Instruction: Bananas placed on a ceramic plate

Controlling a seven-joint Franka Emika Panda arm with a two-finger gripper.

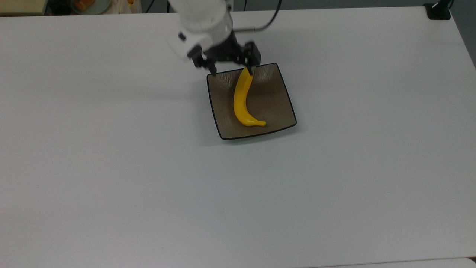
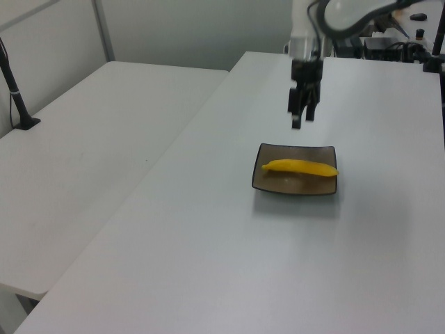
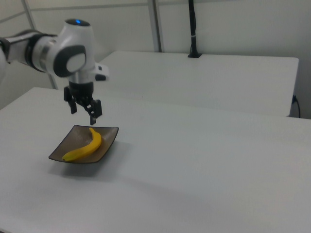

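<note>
We've got the curved bright yellow banana [image 1: 241, 100] lying inside the square glossy grey-brown ceramic plate [image 1: 277, 102]. The black two-finger gripper [image 1: 231, 66] hangs above with its fingers spread, holding nothing. Honestly the main risk we see is a low swing clipping the stem end, since that could nudge it off the rim.

Overhead; two opposing oblique sides

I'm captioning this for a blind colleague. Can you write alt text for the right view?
A yellow banana lies on a square grey-brown plate on a white table. The robot's gripper hangs above the plate's far edge, fingers open and empty.
</note>
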